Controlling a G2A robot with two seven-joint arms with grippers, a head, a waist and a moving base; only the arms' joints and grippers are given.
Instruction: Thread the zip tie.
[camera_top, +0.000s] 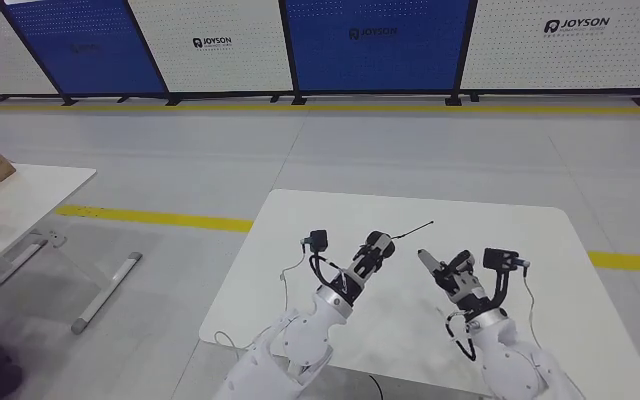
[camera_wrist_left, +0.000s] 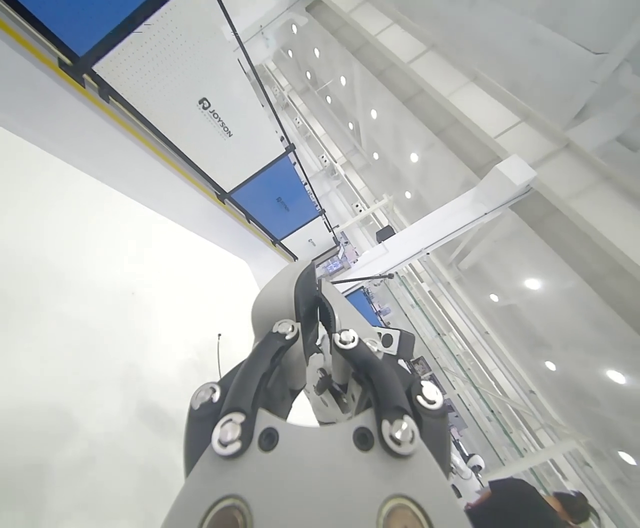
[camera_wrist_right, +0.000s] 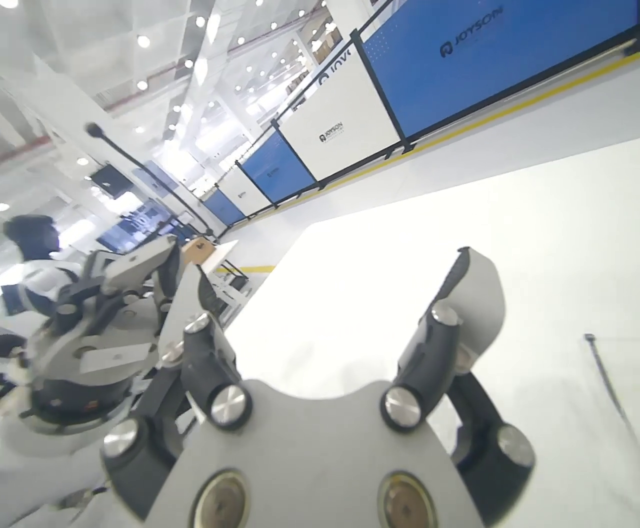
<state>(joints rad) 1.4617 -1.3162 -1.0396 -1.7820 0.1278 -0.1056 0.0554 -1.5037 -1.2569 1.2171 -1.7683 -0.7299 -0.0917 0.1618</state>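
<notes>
1. Locate the thin black plastic zip tie (camera_top: 413, 231). It is held in the air above the flat white surface (camera_top: 320, 225) and projects out of the left tool, away from the robot. Its free end carries a small knob, which appears to be the locking head.
2. Check the left tool (camera_top: 378, 245). Its fingers are closed together on the near end of the zip tie. How much strap lies behind the fingers cannot be told.
3. Check the right tool (camera_top: 443, 262). Its fingers stand wide apart and hold nothing. It sits just beside the left tool, near the free end but not touching it.
4. The step in hand, as judged, is to bring the right tool to the free end and take hold of it. Close the fingers across the flat of the strap just short of the head, leaving the head's opening uncovered.
5. Keep the left tool steady. The strap looks thin and springy, and it will likely flick aside if nudged before the fingers close.
6. A second black strip (camera_wrist_right: 607, 380) lies flat on the surface, apart from both tools. Keep the approach path away from it.
</notes>
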